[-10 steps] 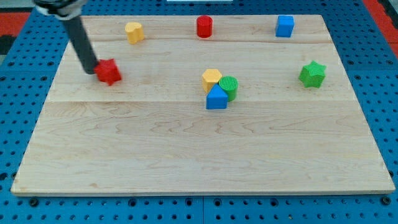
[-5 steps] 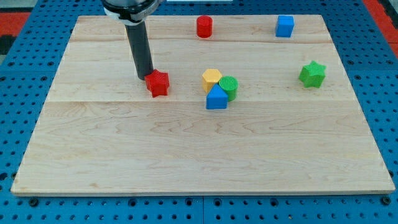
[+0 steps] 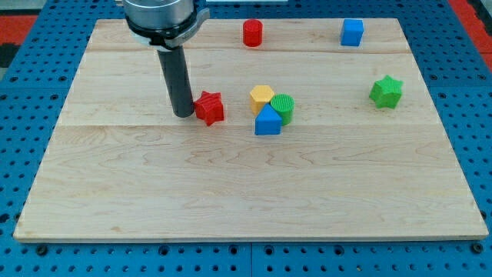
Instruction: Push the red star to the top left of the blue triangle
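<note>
The red star [image 3: 209,107] lies on the wooden board [image 3: 231,185], a little left of the middle. My tip [image 3: 184,113] touches its left side. The blue triangle [image 3: 267,121] sits to the right of the star, about a block's width away. It is packed against a yellow hexagon [image 3: 261,96] above it and a green cylinder [image 3: 283,107] at its upper right. The star is level with the gap between the hexagon and the triangle.
A red cylinder [image 3: 252,32] and a blue cube [image 3: 352,31] stand near the board's top edge. A green star [image 3: 386,91] lies at the right. The arm's body hides the board's top left, where a yellow block stood earlier.
My tip has pushed the red star to the right and slightly down, from the board's left side to close beside the yellow hexagon and blue triangle. The other blocks have not moved.
</note>
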`<act>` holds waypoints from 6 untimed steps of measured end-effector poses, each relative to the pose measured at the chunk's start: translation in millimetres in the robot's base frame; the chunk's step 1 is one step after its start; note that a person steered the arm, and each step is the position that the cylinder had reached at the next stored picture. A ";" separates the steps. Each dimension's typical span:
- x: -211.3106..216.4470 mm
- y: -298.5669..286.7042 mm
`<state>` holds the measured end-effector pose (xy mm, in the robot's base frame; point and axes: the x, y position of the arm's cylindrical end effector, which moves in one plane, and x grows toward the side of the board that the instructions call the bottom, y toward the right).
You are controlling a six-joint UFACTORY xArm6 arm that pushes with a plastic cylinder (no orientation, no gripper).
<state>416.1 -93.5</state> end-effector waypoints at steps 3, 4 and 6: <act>38.2 68.5; 45.0 75.4; 55.2 22.6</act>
<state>471.3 -70.9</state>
